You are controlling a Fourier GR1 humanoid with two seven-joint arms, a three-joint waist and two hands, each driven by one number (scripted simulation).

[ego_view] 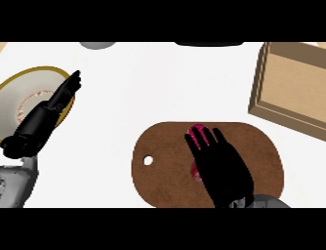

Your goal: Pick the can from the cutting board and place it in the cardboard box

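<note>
At the far left a gold-rimmed plate lies on the white surface. The left hand is over the plate's right half, seen edge-on, its fingers straight and pressed together, pointing up and to the right past the rim. Its grey forearm comes in from the lower left corner.

In the middle lies the brown, rounded cutting board, with a small hole near its left edge. The right hand is stretched over the board, palm down, with its fingers straight and slightly spread. The can is on the board directly under this hand: a red sliver shows by the palm's left side. The hand hides most of it, so whether the fingers touch the can is hard to say.

To the right, just off the board's upper right edge, stands the open cardboard box.
</note>
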